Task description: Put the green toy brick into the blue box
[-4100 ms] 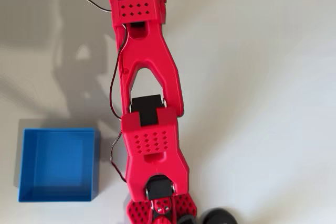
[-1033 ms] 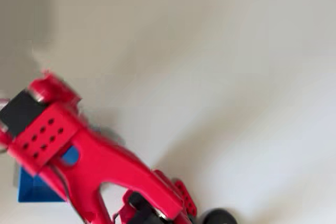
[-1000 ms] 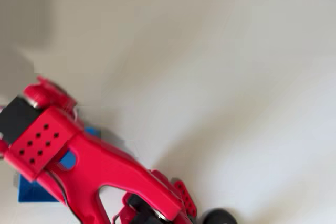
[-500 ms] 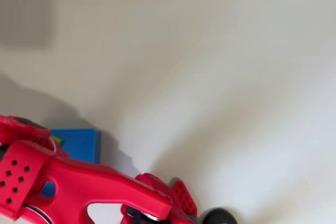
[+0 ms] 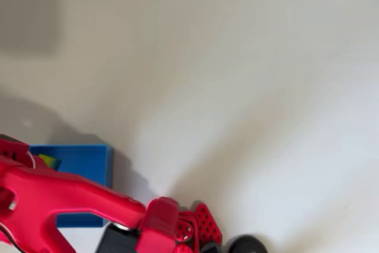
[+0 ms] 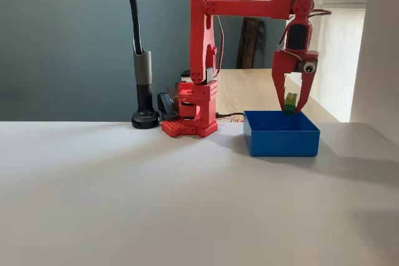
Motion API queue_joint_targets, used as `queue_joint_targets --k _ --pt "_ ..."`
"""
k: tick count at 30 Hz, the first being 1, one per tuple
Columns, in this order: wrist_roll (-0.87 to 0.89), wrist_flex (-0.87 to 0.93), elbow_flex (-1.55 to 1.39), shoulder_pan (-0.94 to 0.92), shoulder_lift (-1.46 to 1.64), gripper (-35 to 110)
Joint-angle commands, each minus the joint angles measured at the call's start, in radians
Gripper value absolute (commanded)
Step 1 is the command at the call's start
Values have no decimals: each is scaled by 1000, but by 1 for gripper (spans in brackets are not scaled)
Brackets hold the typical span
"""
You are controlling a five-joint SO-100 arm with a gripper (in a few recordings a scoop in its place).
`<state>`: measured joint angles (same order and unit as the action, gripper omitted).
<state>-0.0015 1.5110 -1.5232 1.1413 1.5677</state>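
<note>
My gripper [image 6: 291,105] pinches the green toy brick [image 6: 290,102] at right of the fixed view, hanging straight above the blue box [image 6: 281,133], fingertips near its rim; release comes next.

A white surface [image 6: 124,204] spread before a dark teal wall [image 6: 62,42]. A black pole on a round base [image 6: 144,118] stood behind. Daylight entered from a window [image 6: 336,48] at right.
</note>
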Motion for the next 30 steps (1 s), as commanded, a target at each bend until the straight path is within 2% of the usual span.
queue_joint_targets --k 1,15,25,30 --pt "3 2 77 12 -29 0" --pt "-48 -41 28 31 -104 0" --pt "-87 -37 -49 44 -92 23" --pt "-97 -32 -75 44 -89 24"
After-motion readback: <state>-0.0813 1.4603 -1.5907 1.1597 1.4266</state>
